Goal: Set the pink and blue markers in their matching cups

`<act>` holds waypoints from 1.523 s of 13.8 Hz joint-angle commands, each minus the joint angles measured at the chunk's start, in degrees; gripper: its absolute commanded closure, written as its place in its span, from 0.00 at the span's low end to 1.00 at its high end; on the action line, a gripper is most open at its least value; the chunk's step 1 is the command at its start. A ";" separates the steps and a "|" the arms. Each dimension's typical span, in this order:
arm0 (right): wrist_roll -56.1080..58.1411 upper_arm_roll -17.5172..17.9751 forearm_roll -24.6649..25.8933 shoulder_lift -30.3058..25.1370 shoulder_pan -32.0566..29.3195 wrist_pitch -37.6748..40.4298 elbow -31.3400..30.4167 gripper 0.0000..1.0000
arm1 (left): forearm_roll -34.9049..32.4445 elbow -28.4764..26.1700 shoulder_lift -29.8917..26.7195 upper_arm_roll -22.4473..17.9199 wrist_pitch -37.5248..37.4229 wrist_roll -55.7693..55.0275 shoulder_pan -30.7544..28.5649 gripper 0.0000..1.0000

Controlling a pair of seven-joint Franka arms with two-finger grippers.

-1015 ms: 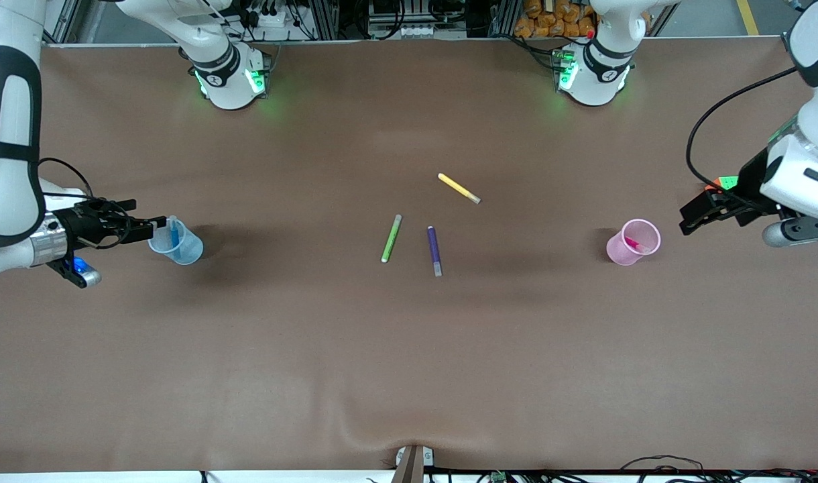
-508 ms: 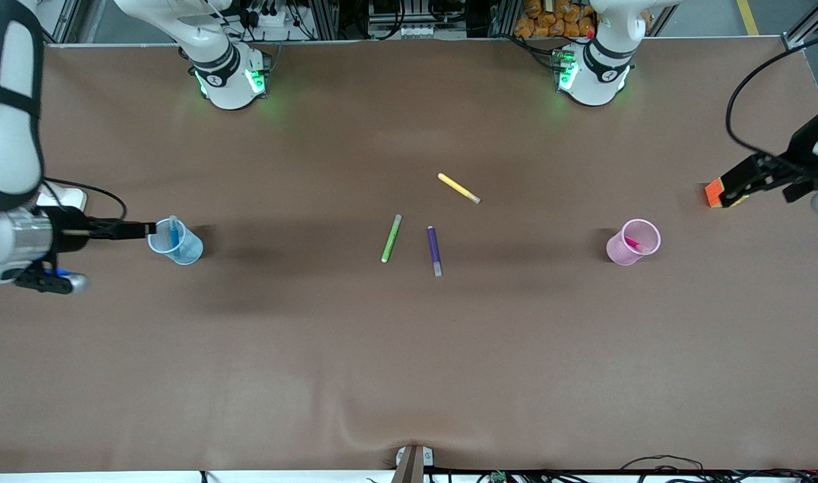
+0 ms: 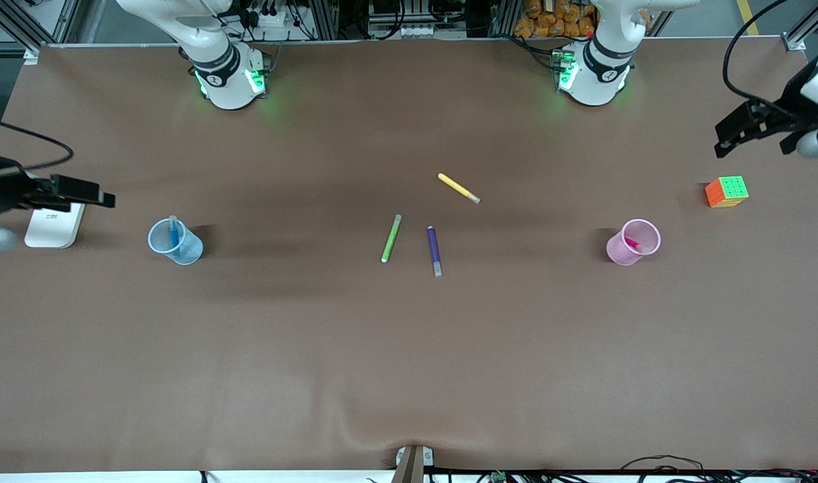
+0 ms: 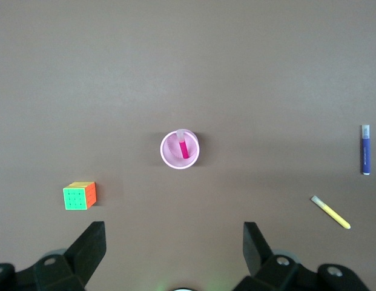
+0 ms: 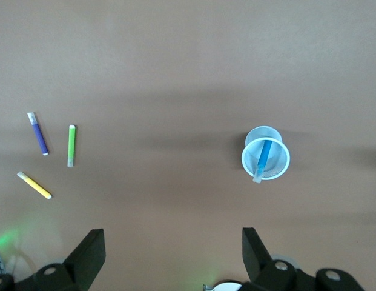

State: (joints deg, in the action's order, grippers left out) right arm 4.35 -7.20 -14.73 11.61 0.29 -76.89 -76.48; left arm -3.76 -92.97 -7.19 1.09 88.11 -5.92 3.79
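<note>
Brown tabletop [image 3: 409, 349]: blue marker [image 3: 174, 235] seen in blue cup [image 3: 176, 242], pink marker [image 3: 632, 243] in pink cup [image 3: 633, 242], each gripper's jaws spread empty high above the table; retreat is best kept clear of rims.

A brown-covered table [image 3: 409, 362] was seen carrying a blue cup [image 3: 175, 242], pink cup [image 3: 633, 242], green marker [image 3: 391, 238], purple marker [image 3: 434, 250], yellow marker [image 3: 458, 188], colour cube [image 3: 726, 192] and white box [image 3: 53, 225].

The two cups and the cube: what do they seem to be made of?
Blue cup and pink cup: probably thin translucent plastic, since each marker shows faintly through the wall. Cube: likely hard plastic, with flat, bright colour tiles.
</note>
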 commanded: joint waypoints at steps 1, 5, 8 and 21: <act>0.22 2.53 5.30 -5.09 -1.17 2.17 -0.51 0.00 | 0.50 -2.74 -2.13 -1.01 0.22 0.03 0.35 0.00; -0.04 2.19 5.94 -6.69 -1.08 5.43 -1.13 0.00 | 0.68 -1.25 -0.89 -1.01 0.14 1.09 -0.18 0.00; -0.04 2.36 7.51 -8.88 0.06 4.91 -3.23 0.00 | 0.85 -0.90 -0.19 -1.01 0.31 0.82 -0.71 0.00; 11.91 5.62 15.54 -15.84 -0.99 -5.38 -11.06 0.00 | 0.42 0.16 2.89 -1.36 0.31 1.44 -3.52 0.00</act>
State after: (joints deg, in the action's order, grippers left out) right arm 14.24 -2.17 0.67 -5.40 0.50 -82.60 -89.08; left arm -3.69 -94.17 -4.71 -0.29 88.64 -5.32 0.44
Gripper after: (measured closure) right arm 0.000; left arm 0.000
